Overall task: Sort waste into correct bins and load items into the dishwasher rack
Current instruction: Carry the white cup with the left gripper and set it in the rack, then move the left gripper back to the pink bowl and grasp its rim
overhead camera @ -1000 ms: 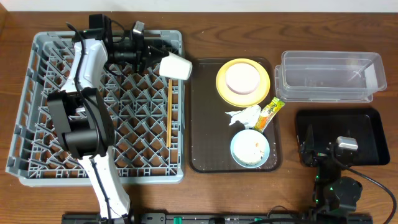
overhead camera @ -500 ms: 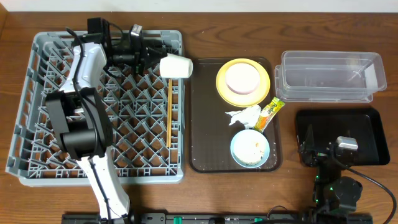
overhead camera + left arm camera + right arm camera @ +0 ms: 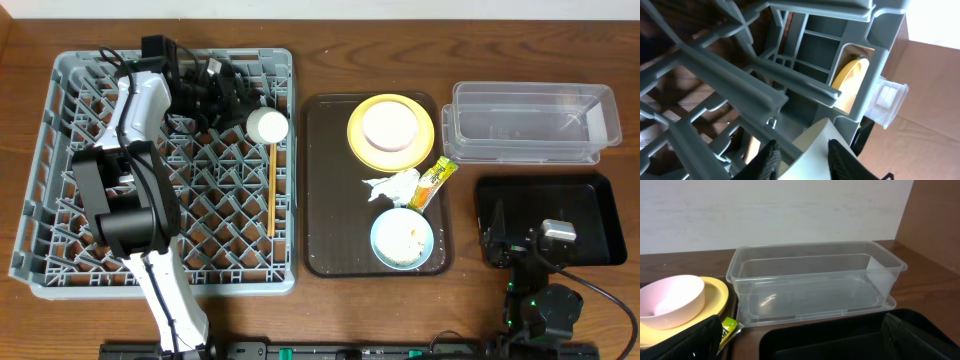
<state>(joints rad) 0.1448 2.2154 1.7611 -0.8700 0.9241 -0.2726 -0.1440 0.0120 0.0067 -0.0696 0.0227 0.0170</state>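
Note:
My left gripper point(image 3: 247, 106) is shut on the small white cup point(image 3: 268, 124) at the far right of the grey dishwasher rack point(image 3: 60, 200). The left wrist view shows the cup point(image 3: 810, 155) between my fingers point(image 3: 805, 160), low among the rack's pegs point(image 3: 740, 85). Wooden chopsticks point(image 3: 271, 190) lie in the rack. The yellow plate point(image 3: 358, 142) holds the light pink bowl point(image 3: 390, 125). The napkin point(image 3: 397, 186), the snack wrapper point(image 3: 433, 183) and the light blue bowl point(image 3: 402, 239) with rice scraps lie near it. My right gripper point(image 3: 805, 340) is open and empty over the black tray point(image 3: 590, 220).
The plate, bowls, napkin and wrapper sit on a brown serving tray point(image 3: 325, 200) right of the rack. The clear container point(image 3: 530, 122) stands behind the black tray and looks empty in the right wrist view point(image 3: 815, 280). Bare wooden table lies between the trays.
My left gripper has turned the cup from lying sideways at the rack's right rim and moved it down and left into the rack. The right arm has not moved.

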